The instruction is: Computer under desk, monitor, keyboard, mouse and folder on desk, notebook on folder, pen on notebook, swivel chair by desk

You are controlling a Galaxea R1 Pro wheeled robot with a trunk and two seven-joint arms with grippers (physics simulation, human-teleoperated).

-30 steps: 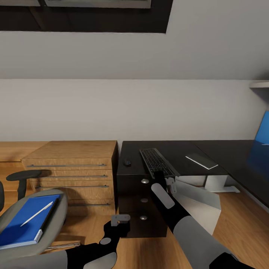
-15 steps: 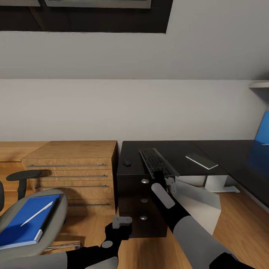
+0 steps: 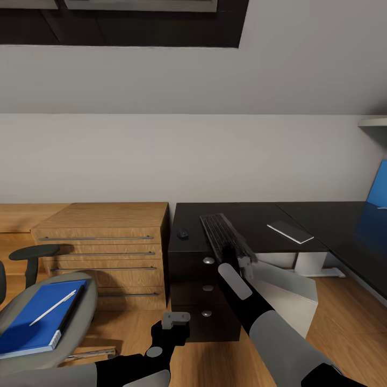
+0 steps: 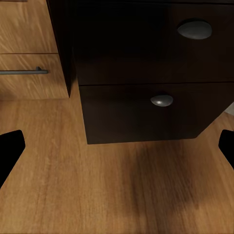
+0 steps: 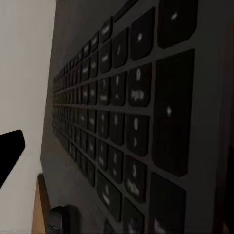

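Keyboard [image 3: 226, 237] blurred, near end behind right gripper [image 3: 240, 263]

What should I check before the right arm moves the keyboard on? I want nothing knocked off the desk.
1. Right gripper at the black keyboard near end: ok; a firm clamp: cannot tell.
2. Keyboard level: not ok, it looks tilted.
3. Small black mouse apart from the keyboard: ok.
4. Flat grey slab on the black desk, off the keyboard: ok.
5. Left gripper low by the desk drawers, open: ok.
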